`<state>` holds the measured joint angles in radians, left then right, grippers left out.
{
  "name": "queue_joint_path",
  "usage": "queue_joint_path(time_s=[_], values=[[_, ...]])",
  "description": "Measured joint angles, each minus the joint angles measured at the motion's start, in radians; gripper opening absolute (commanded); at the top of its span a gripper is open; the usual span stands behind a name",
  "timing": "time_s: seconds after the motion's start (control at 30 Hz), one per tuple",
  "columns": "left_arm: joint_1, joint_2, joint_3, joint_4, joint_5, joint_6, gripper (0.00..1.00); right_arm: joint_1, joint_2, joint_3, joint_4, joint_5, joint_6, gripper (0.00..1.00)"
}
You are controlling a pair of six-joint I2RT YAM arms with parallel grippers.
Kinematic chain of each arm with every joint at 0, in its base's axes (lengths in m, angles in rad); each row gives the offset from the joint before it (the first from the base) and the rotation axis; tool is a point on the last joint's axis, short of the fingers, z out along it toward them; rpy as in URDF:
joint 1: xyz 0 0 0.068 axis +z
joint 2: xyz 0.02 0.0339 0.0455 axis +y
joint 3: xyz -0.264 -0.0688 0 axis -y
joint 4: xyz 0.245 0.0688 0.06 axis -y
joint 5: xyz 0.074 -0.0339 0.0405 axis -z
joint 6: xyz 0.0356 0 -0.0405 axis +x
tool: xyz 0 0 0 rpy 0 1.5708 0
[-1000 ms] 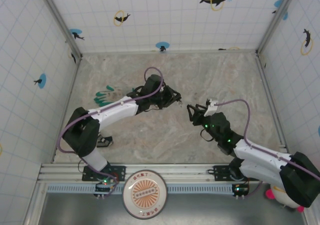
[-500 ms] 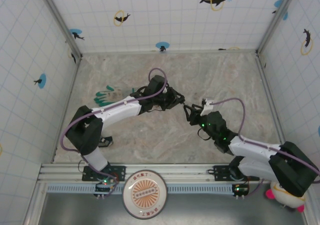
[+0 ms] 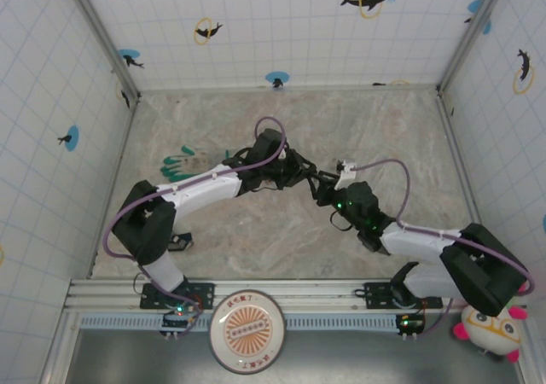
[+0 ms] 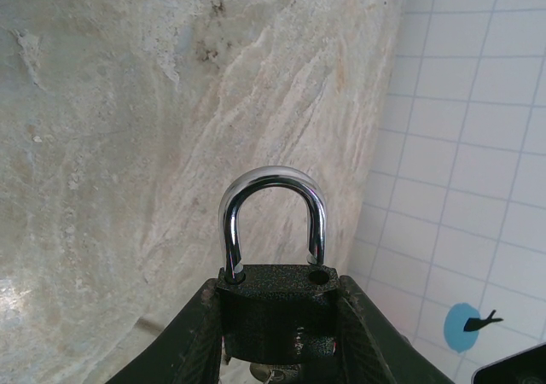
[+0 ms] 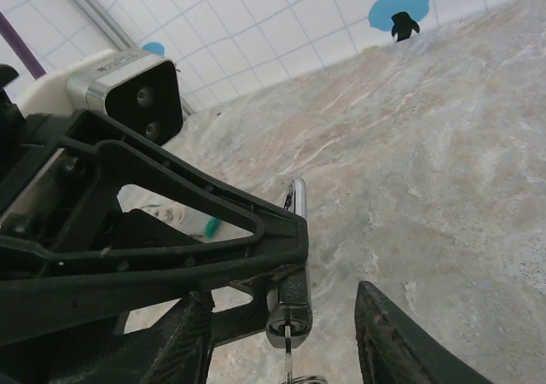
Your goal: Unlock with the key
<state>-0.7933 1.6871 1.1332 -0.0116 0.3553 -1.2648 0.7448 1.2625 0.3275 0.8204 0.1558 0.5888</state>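
Left gripper (image 4: 277, 288): pinching the black padlock (image 4: 275, 317) by its body, 1 finger on each side.
Shackle (image 4: 271, 176): silver, pointing away from the left wrist.
Key (image 5: 288, 346): in the keyhole on the padlock's underside.
Right gripper (image 5: 280, 305): 2 fingers (image 5: 394, 343) spread, 1 on each side of the key, clear of it.
Place: over the middle of the marble table (image 3: 384, 128), where the 2 arms meet.

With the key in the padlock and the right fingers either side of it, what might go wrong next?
The right gripper straddles the key with its jaws apart; closing off-centre might nudge the key sideways rather than grip it. The left gripper pinches only the padlock body, so a hard twist may spin it.
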Motion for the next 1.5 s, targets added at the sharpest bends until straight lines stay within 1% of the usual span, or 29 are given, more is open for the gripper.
queue_joint_path(time_s=[0.1,0.2,0.3,0.47,0.5,0.53,0.67,0.8,0.93,1.07,1.17,1.27,1.5], values=[[0.0,0.0,0.0,0.0,0.0,0.0,0.0,-0.013,0.026,0.002,0.017,-0.01,0.008,0.37],[0.0,0.0,0.0,0.0,0.0,0.0,0.0,-0.019,0.037,0.003,0.021,-0.019,0.011,0.28],[0.0,0.0,0.0,0.002,0.0,0.0,0.0,-0.021,0.037,0.007,0.029,-0.029,0.013,0.14],[0.0,0.0,0.0,0.019,-0.001,0.0,0.0,-0.035,0.037,0.009,0.04,-0.05,0.013,0.03],[0.0,0.0,0.0,0.02,-0.001,0.0,0.03,-0.038,0.037,0.009,0.042,-0.055,0.013,0.0],[0.0,0.0,0.0,0.02,-0.001,0.0,0.06,-0.039,0.037,0.009,0.041,-0.058,0.011,0.0],[0.0,0.0,0.0,0.019,-0.004,0.003,0.29,-0.053,0.031,0.01,0.031,-0.086,-0.006,0.0],[0.001,-0.014,0.0,0.006,-0.001,0.021,0.35,-0.069,-0.003,0.01,-0.006,-0.132,-0.031,0.0],[0.002,-0.051,0.001,-0.023,-0.002,0.065,0.4,-0.08,-0.058,0.01,-0.043,-0.18,-0.068,0.0],[0.048,-0.092,0.025,-0.071,-0.04,0.124,0.44,-0.122,-0.114,0.01,-0.126,-0.206,-0.106,0.0],[0.07,-0.1,0.053,-0.089,-0.055,0.169,0.46,-0.138,-0.148,0.01,-0.166,-0.23,-0.123,0.0],[0.069,-0.098,0.08,-0.117,-0.051,0.218,0.46,-0.141,-0.181,0.01,-0.196,-0.259,-0.142,0.0],[0.067,-0.055,0.19,-0.16,0.017,0.341,0.44,-0.144,-0.217,0.01,-0.242,-0.315,-0.167,0.0]])
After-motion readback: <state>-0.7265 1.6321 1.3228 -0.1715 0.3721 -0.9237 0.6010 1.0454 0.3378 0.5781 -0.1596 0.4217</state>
